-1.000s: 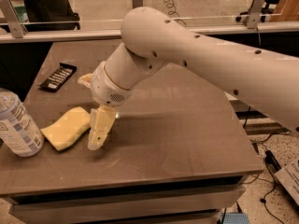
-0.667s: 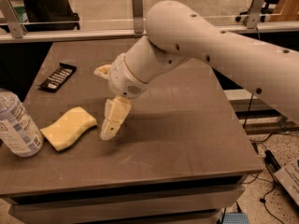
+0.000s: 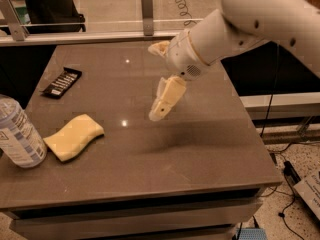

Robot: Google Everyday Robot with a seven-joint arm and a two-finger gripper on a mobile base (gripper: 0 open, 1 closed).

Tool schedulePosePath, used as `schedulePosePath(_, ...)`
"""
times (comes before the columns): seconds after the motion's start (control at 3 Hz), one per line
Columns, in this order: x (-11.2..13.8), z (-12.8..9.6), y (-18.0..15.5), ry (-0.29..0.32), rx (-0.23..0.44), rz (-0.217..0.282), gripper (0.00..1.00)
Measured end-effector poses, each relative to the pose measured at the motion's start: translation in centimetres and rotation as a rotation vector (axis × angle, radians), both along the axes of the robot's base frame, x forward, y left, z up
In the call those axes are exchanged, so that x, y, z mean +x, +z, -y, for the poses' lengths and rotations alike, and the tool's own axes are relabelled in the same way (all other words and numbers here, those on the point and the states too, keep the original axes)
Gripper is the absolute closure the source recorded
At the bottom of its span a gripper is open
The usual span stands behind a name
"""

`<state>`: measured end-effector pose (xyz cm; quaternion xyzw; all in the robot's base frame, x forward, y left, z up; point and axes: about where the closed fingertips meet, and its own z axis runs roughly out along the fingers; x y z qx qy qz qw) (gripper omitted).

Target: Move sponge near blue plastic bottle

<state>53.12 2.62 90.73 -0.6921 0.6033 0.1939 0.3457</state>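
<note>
The pale yellow sponge [image 3: 74,136] lies flat on the brown table [image 3: 190,149] at the front left. It is just right of the clear plastic bottle [image 3: 17,134] with the white-and-blue label, and nearly touches it. My gripper [image 3: 155,82] hangs above the middle of the table, well to the right of the sponge and raised off the surface. It is open and empty, with one cream finger [image 3: 167,98] pointing down-left and the other [image 3: 159,48] up near the wrist.
A black flat packet with white marks [image 3: 61,82] lies at the back left of the table. A metal rail with glass [image 3: 145,14] runs behind the table. Cables lie on the floor at the right [image 3: 287,169].
My arm and gripper have moved right and up, away from the sponge. The sponge stays beside the bottle.
</note>
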Motion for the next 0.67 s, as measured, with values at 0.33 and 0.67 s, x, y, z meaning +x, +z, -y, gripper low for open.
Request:
schedulePosePath(0.33,1.56,3.66,2.57,-0.079,0.012,0.040,0.00)
schedulePosePath(0.67,1.55,3.65,2.58,-0.079,0.012,0.040,0.00)
